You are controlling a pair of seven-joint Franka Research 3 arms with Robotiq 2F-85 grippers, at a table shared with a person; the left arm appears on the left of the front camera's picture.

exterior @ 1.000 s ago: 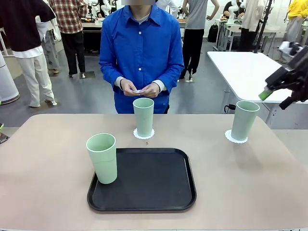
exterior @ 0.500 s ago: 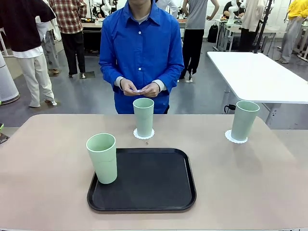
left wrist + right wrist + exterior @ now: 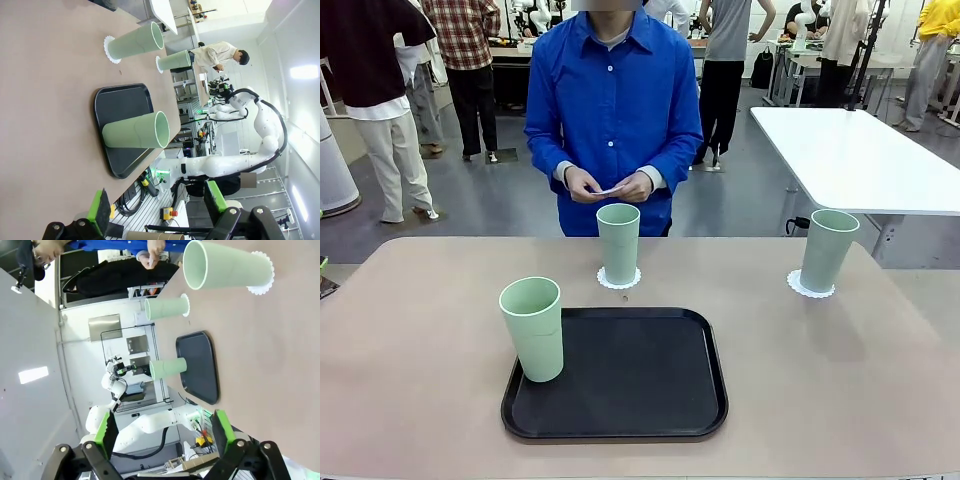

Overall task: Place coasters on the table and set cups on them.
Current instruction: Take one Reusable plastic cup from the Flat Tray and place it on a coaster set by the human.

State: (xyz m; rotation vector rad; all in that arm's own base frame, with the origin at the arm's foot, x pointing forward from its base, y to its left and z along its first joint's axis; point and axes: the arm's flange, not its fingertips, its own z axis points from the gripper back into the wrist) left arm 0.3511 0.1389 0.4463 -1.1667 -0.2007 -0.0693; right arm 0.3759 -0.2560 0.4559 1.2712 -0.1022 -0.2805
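Note:
One mint-green cup [image 3: 532, 328] stands on the left edge of the black tray [image 3: 640, 390]. A second cup [image 3: 618, 243] stands on a lacy white coaster [image 3: 619, 279] at the table's far middle. At the far right a third cup [image 3: 827, 250] stands on its coaster [image 3: 810, 287]. The person's hands hold a further white coaster [image 3: 608, 189] at waist height. My left gripper [image 3: 157, 204] is open and empty, well back from the tray cup [image 3: 135, 137]. My right gripper [image 3: 165, 429] is open and empty, off the table's right side from the nearest cup [image 3: 225, 265].
The beige-pink table [image 3: 420, 330] has bare room left of the tray, along the front and between tray and right cup. A white table [image 3: 850, 155] stands beyond the right corner. People stand farther back in the room.
The right gripper, at the front view's right edge a second ago, has drawn back out of that view. The cups and coasters have not moved.

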